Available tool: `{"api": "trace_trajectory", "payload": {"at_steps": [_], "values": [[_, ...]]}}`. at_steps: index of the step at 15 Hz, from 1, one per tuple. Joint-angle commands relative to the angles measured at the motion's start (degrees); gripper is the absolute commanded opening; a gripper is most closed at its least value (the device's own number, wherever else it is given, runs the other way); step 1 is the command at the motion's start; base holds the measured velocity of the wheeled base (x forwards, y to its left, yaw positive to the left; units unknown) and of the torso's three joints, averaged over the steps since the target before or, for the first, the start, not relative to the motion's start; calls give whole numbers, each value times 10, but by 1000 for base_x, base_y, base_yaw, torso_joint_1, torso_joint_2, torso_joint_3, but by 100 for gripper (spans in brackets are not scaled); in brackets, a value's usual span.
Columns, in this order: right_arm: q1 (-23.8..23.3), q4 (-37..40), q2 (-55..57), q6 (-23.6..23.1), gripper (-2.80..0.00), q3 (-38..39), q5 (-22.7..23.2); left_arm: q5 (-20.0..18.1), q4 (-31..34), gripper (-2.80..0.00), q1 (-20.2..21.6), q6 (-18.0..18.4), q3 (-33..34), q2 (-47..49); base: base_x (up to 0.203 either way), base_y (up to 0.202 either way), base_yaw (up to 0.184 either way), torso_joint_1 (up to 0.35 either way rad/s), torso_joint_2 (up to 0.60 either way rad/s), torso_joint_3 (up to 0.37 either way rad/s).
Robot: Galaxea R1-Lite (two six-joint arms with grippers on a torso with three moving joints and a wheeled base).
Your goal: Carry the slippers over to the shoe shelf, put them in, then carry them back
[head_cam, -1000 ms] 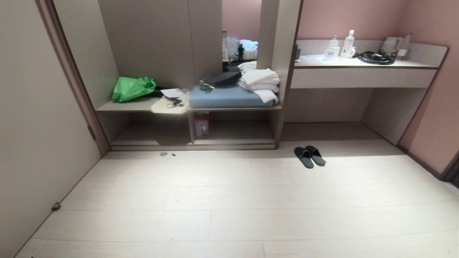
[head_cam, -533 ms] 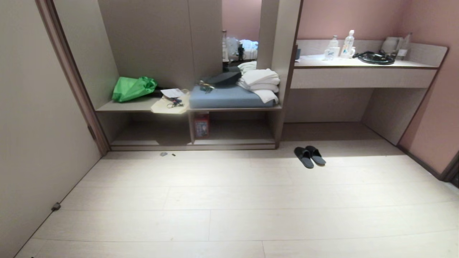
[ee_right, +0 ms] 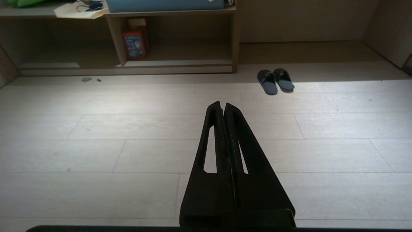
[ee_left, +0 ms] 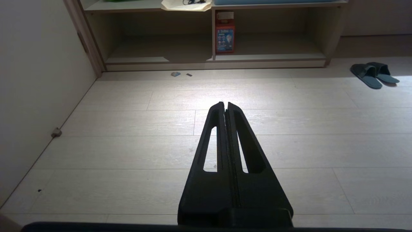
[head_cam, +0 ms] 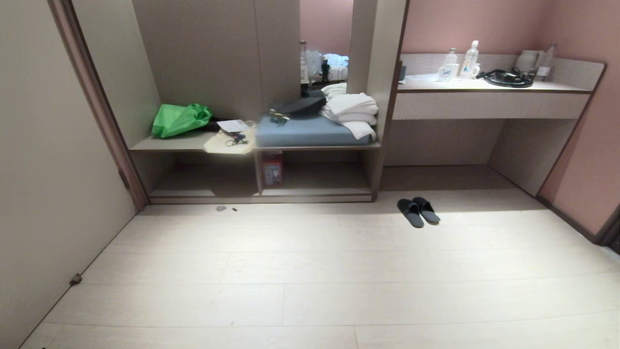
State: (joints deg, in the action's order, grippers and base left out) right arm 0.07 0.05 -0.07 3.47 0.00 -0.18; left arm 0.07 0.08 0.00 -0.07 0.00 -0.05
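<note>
The slippers (head_cam: 418, 211), a dark pair side by side, lie on the pale floor just right of the shoe shelf (head_cam: 261, 196); they also show in both wrist views as the slippers (ee_left: 374, 73) and the slippers (ee_right: 275, 80). The shoe shelf (ee_left: 212, 58) is a low taupe unit with two wide compartments. Neither arm appears in the head view. My left gripper (ee_left: 225, 103) is shut and empty, hanging over bare floor well short of the shelf. My right gripper (ee_right: 222, 103) is likewise shut and empty, some way in front of the slippers.
A red box (head_cam: 272, 169) stands in the shelf beside the upright divider. Above lie a green bag (head_cam: 179, 118), a blue cushion (head_cam: 305, 132) and folded white towels (head_cam: 351, 114). A counter (head_cam: 489, 97) with bottles stands at the right. A wall (head_cam: 43, 194) closes the left side.
</note>
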Motion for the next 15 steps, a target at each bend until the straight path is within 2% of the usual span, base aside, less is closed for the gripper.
{"api": "trace_trajectory", "payload": {"at_steps": [1, 15], "values": [[0, 0, 1, -1, -280, 0, 0, 0, 0, -280, 0, 0, 0, 0, 0, 0, 0, 0, 0, 0], [1, 0, 0, -1, -280, 0, -1, 0, 0, -280, 0, -1, 0, 0, 0, 0, 0, 0, 0, 0]]}}
